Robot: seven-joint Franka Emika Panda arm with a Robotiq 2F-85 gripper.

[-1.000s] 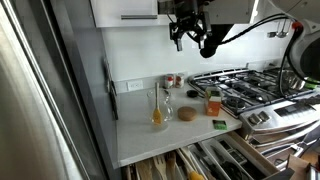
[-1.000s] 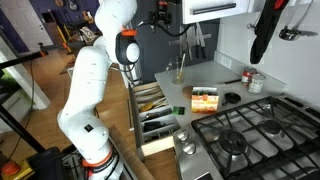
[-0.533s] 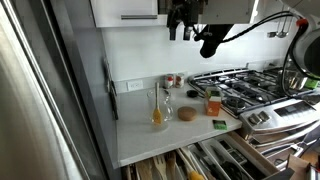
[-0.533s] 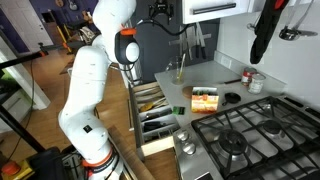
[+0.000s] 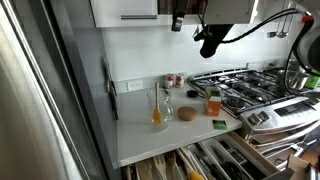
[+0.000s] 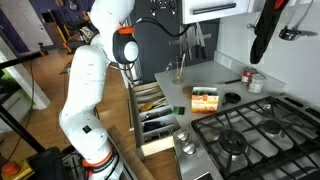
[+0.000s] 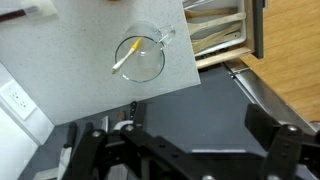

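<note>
Against a second ago, our gripper (image 5: 184, 14) has risen until the top edge nearly cuts it off in both exterior views. Its black fingers stand spread wide and empty. Well below, the clear round glass cup (image 7: 140, 58) has stayed upright on the speckled grey countertop (image 7: 70, 70), with what may be a pale yellow stick leaning inside, near the open drawer (image 7: 215, 35).

A kitchen: a gas stove (image 5: 245, 88) with black grates sits beside a pale counter (image 5: 140, 140). White cabinets (image 5: 125, 10) hang above, and a drawer (image 6: 155, 110) stands open on divided utensil trays. A glass (image 7: 140, 58) and a jar (image 5: 213, 102) stand on the counter. What may be an oven mitt (image 6: 262, 35) hangs by the stove.
</note>
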